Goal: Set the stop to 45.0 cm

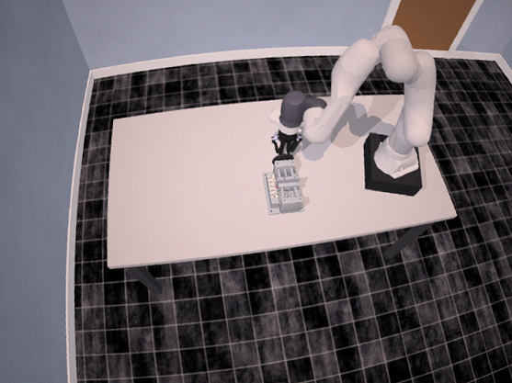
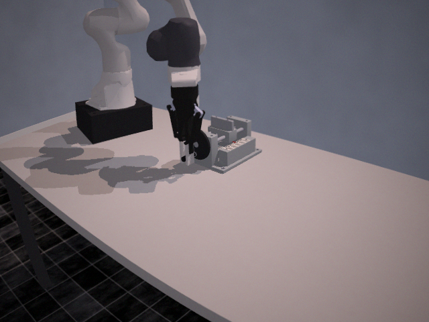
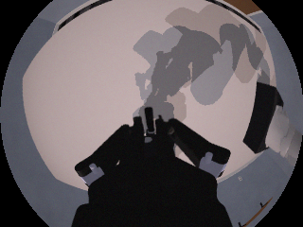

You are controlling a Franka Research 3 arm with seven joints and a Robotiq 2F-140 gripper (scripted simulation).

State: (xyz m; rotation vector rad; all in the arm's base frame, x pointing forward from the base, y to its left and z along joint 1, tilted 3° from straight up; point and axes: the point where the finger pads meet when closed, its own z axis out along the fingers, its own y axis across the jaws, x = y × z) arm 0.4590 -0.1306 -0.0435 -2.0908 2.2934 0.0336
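The black handwheel point(image 1: 277, 158) point(image 2: 204, 147) stands upright at the end of a grey fixture. My gripper point(image 1: 284, 152) point(image 2: 186, 157) point(image 3: 149, 114) points down beside the wheel's outer face, low over the table. Its fingers are nearly together, shut on the wheel's thin dark handle, which shows between the fingertips in the wrist view. The grey stop point(image 1: 288, 183) point(image 2: 222, 123) sits on the fixture's rods between the end blocks. A small red mark point(image 2: 234, 141) shows along the pale scale beside it. The scale's numbers are too small to read.
The fixture's base plate point(image 2: 224, 170) rests on the pale table point(image 1: 176, 175) point(image 2: 294, 225). The arm's black mounting block point(image 1: 391, 184) point(image 2: 114, 125) point(image 3: 260, 115) stands on the same table, on the door side of the fixture.
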